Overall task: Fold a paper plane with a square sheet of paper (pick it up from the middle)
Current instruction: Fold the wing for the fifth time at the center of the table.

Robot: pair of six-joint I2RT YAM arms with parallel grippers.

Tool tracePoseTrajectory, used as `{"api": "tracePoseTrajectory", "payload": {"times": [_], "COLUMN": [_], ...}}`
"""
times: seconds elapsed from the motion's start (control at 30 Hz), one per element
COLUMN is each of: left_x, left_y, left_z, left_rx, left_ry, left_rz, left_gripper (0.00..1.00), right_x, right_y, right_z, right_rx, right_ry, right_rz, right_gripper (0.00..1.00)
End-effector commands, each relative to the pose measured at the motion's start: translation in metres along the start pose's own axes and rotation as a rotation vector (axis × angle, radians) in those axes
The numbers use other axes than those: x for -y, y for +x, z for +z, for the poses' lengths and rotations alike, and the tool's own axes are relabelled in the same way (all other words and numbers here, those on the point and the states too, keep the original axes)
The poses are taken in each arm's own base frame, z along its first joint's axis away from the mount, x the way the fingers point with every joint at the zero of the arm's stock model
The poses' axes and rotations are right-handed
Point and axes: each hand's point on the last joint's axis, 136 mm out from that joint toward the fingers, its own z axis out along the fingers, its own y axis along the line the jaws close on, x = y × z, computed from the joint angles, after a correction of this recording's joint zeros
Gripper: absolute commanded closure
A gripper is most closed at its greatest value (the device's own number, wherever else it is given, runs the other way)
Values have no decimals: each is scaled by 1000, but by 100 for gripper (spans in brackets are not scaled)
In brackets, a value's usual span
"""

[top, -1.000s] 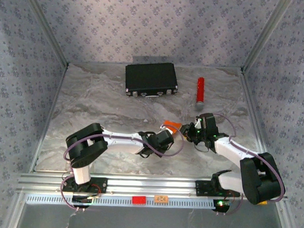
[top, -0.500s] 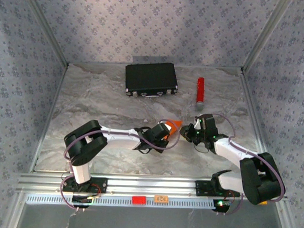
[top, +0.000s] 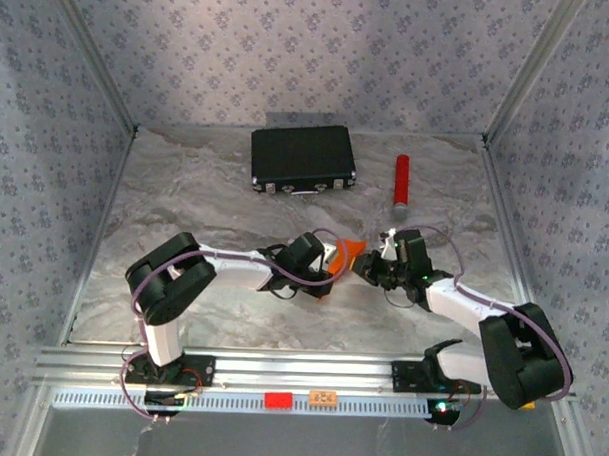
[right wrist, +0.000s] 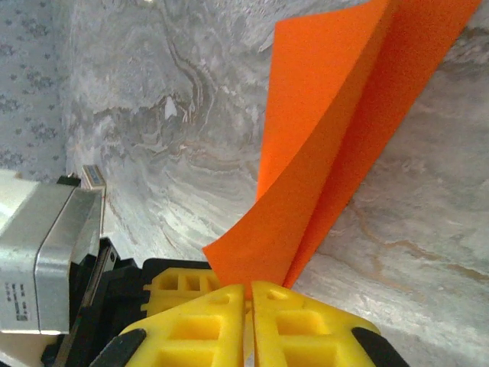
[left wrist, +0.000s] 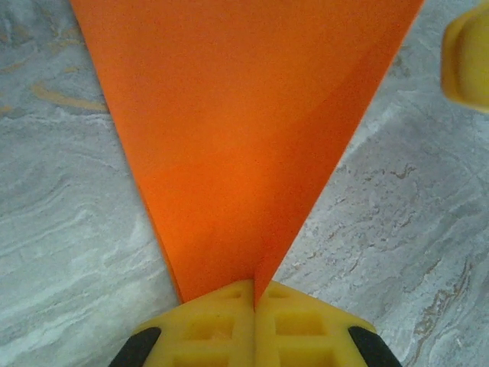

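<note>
Overhead, orange paper [top: 348,252] mostly hidden, close up, left hand [left wrist: 254,289] clamps its fold, right hand [right wrist: 248,290] close by.

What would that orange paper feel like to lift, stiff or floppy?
Probably floppy: the orange paper curls where it rises from the left pincer. Likely very light, being a thin sheet. The fold running into the left pincer may stiffen it somewhat lengthwise.

left arm [top: 238,271]: white links, black joints, purple cable loops | right arm [top: 462,304]: same build, green LED at base | left gripper [left wrist: 254,294], right gripper [right wrist: 248,294]: yellow fingers [left wrist: 206,329], square pockets, black mounts
</note>
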Motion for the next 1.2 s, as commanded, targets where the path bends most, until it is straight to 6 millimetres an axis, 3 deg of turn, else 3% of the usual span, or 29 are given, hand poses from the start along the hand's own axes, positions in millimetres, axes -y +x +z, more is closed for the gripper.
{"api": "tracePoseTrajectory", "payload": {"times": [0.0, 0.23, 0.53, 1.17], "left_x": [-9, -6, 2, 14], "left_y": [29, 23, 11, 0], "left_z": [9, 6, -1, -2], "left_rx": [-103, -82, -39, 2], "left_ry": [0, 9, 18, -18], "left_rz": [-35, -25, 8, 82], "left_gripper": [98, 93, 87, 85], "right_x": [-12, -17, -7, 5], "right_y": [1, 3, 4, 7], "right_z": [4, 9, 14, 15], "right_rx": [-21, -41, -47, -56], "right_ry": [-40, -54, -18, 23], "right_rz": [-49, -57, -21, 15], "right_gripper": [87, 87, 87, 88]}}
